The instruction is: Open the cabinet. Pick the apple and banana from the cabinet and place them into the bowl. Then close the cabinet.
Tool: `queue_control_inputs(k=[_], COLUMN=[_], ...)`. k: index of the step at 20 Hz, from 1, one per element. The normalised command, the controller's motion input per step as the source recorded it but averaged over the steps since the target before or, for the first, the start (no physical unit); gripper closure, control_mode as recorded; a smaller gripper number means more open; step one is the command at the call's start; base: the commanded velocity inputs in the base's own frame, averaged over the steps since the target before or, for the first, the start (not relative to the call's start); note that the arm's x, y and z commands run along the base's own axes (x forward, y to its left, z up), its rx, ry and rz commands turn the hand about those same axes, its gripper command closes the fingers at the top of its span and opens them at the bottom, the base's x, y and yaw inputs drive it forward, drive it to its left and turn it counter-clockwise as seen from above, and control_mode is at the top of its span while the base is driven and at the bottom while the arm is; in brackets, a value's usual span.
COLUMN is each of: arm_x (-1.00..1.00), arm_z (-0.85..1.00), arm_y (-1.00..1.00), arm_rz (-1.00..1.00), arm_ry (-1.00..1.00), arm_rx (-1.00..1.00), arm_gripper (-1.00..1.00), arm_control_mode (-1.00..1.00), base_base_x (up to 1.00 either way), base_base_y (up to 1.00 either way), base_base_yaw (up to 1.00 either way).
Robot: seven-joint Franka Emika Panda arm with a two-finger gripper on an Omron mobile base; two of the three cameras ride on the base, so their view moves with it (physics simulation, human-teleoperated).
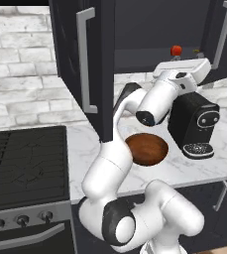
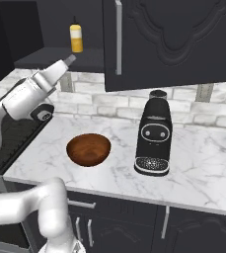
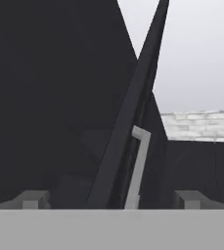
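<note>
Left base view: cabinet (image 1: 92,59) doors already open, gripper (image 3: 114,199) jaws wide w/ nothing held. Next imo: reach in for apple (image 1: 176,50).

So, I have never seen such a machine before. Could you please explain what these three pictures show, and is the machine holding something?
It is a white robot arm with a two-finger gripper in a rendered kitchen. Two pictures come from cameras behind the arm, one on each side; the third looks along the gripper. The matte black wall cabinet stands open, with a tiny round red apple on its shelf and a yellow bottle inside. On the white marble counter stand a glossy reddish-brown wooden bowl, empty, and a black coffee machine. The gripper is open and holds nothing; it faces the edge of a cabinet door.
</note>
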Motion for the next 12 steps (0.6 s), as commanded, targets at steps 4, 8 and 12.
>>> queue_control_inputs(k=[4, 8, 12], arm_x=[0.48, 0.75, 0.65], arm_z=[0.26, 0.04, 0.0], arm_y=[0.0, -0.08, -0.28], arm_rz=[-0.11, -0.08, -0.1], arm_ry=[0.21, 0.24, 0.27], arm_rx=[0.19, 0.13, 0.15], arm_gripper=[-1.0, -1.0, -1.0], arm_control_mode=[-1.0, -1.0, -1.0], base_base_x=[0.0, 0.0, 0.0], base_base_y=[0.0, 0.0, 0.0], base_base_yaw=[0.0, 0.0, 0.0])
